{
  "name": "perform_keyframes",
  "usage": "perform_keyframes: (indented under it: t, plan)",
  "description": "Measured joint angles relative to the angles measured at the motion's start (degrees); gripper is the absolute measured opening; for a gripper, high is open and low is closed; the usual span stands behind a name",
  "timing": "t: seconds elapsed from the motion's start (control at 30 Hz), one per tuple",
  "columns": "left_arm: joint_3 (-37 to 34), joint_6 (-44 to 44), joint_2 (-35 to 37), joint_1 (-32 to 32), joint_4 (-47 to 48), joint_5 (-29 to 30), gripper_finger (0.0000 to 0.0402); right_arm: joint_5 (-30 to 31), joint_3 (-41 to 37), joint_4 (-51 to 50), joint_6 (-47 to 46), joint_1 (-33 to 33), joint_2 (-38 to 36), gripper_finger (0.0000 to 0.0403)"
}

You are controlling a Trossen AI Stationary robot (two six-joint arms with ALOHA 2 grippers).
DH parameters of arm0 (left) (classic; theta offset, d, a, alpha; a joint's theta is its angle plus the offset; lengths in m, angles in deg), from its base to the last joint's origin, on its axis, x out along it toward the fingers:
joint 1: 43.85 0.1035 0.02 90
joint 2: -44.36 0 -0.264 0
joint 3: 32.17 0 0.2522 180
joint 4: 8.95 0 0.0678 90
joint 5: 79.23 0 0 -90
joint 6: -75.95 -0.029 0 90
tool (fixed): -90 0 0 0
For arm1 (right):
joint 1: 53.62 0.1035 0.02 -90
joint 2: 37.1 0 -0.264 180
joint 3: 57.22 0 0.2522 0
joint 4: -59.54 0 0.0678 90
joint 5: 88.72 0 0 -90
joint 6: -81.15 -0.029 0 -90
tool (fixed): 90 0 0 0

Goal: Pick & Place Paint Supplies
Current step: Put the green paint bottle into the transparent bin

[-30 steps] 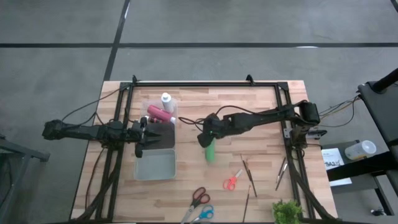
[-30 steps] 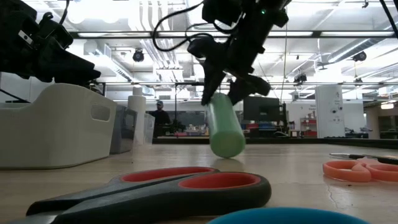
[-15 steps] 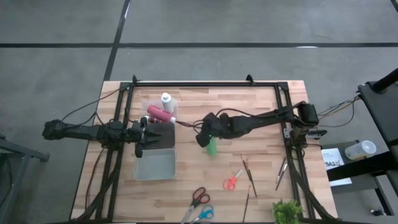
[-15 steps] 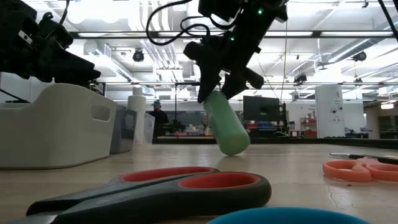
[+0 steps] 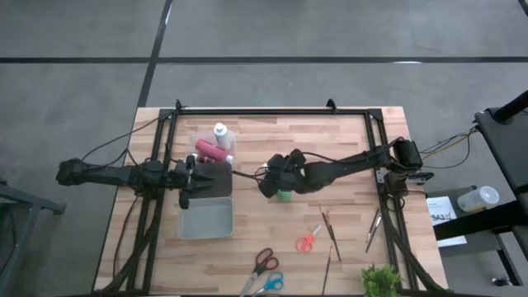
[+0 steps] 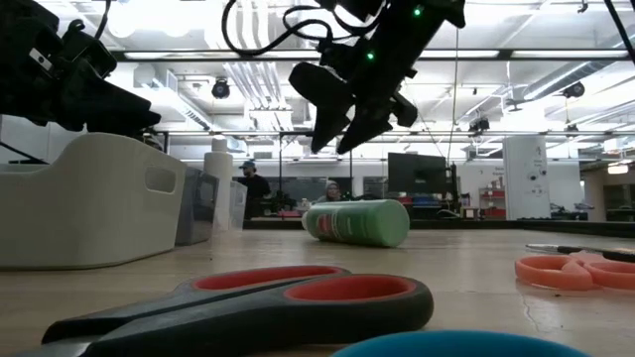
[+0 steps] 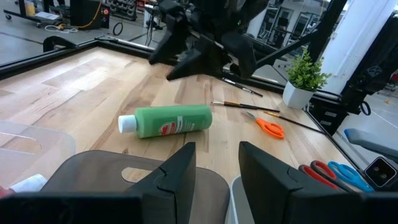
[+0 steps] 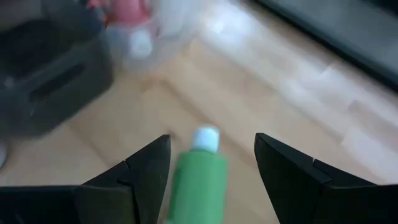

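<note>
The green paint bottle (image 6: 357, 222) is lying on its side on the wooden table (image 5: 346, 132), near the centre of the high view. In the low view its long axis is running roughly level across the frame. In the left wrist view its white cap (image 7: 126, 124) is pointing toward the left of the frame, toward the bins.

The right arm is reaching in from the right edge of the high view, stretched long and low toward the table's middle. The right gripper (image 6: 342, 124) is hanging above the bottle, apart from it; its two dark fingers (image 8: 140, 180) are standing spread wide, and it is gripping nothing. In the right wrist view the bottle is showing between them, cap away from the camera.

The left arm is lying in from the left edge of the high view, and the left gripper (image 5: 191, 181) is waiting over the dark bin (image 5: 216, 180), fingers parted with nothing between them.

The red bottle (image 5: 212, 152) and the white bottle (image 5: 220, 132) are sitting in the clear container (image 5: 198, 139) at the upper left of the table. Thin brushes (image 5: 331, 234) are lying in the lower right part of the table, beside the orange scissors (image 5: 309, 239).
</note>
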Motion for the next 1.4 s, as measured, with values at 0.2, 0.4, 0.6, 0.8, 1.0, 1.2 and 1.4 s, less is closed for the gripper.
perform_keyframes:
  t: [0.2, 0.4, 0.6, 0.8, 1.0, 1.2, 1.4]
  plan:
    - [0.0, 0.0, 0.0, 0.0, 0.0, 0.0, 0.0130, -17.3, 2.2, -9.9, -5.5, -4.2, -0.1, 0.0228]
    - [0.0, 0.0, 0.0, 0.0, 0.0, 0.0, 0.0130, -26.6, 2.1, -10.4, -6.4, -7.1, -0.1, 0.0228]
    - [0.0, 0.0, 0.0, 0.0, 0.0, 0.0, 0.0130, -29.7, 1.9, -10.1, -6.5, -7.9, 1.0, 0.0236]
    - [0.0, 0.0, 0.0, 0.0, 0.0, 0.0, 0.0130, -32.4, 2.1, -9.8, -6.5, -7.8, 3.7, 0.0281]
    - [0.0, 0.0, 0.0, 0.0, 0.0, 0.0, 0.0130, -33.3, 3.7, -10.8, -6.3, -7.9, 8.7, 0.0307]
    - [0.0, 0.0, 0.0, 0.0, 0.0, 0.0, 0.0130, -34.1, 4.4, -10.7, -6.0, -8.6, 9.8, 0.0308]
    - [0.0, 0.0, 0.0, 0.0, 0.0, 0.0, 0.0130, -34.1, 4.9, -11.3, -6.0, -8.6, 9.6, 0.0276]
